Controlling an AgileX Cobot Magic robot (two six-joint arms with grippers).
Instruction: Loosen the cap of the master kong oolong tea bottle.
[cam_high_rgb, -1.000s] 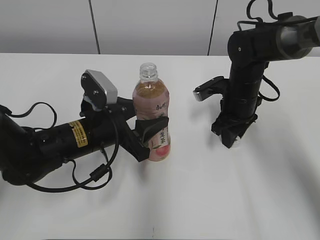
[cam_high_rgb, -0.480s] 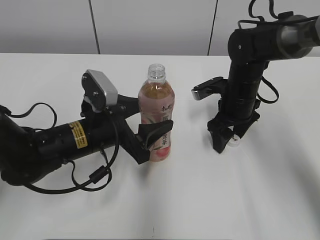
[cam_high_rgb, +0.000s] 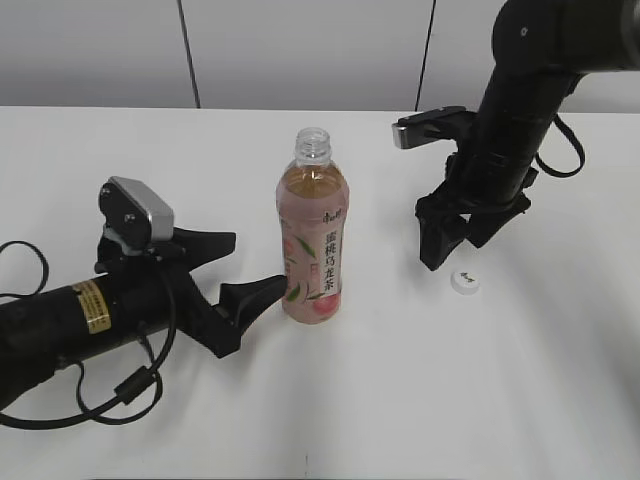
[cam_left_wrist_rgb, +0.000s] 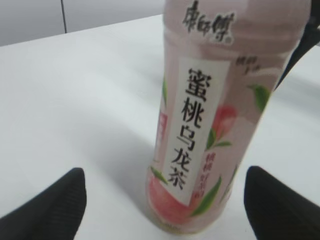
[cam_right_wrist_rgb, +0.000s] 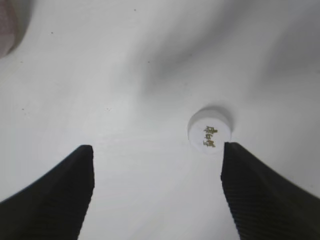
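My left claw (cam_high_rgb: 240, 270) is open now, with nothing in it. A moment ago it was hugging the master kong oolong tea bottle (cam_high_rgb: 313, 240) around its middle. Now it has let go and slid back toward 8 o'clock, so there is a gap between its tips and the bottle. In my left wrist view the bottle (cam_left_wrist_rgb: 220, 115) stands in the space ahead of my two black fingertips (cam_left_wrist_rgb: 50, 205), and neither one touches it.

My right claw (cam_high_rgb: 455, 245) is open too, and it holds nothing. A moment ago it was low down at the table (cam_high_rgb: 400, 400) with the cap (cam_high_rgb: 465, 282) at its tips. Now it has lifted up, and the cap lies flat on the table just below it, at about 5 o'clock from its tips. In my right wrist view the cap (cam_right_wrist_rgb: 210, 131) sits on its own, nearer my right fingertip, with its little dark mark facing up.

The bottle stands up straight all by itself, near the middle of the table. Its neck is bare and open at the top. The cap is well to the bottle's 3 o'clock side.

I think the job is done. The cap is more than loose, it is all the way off.
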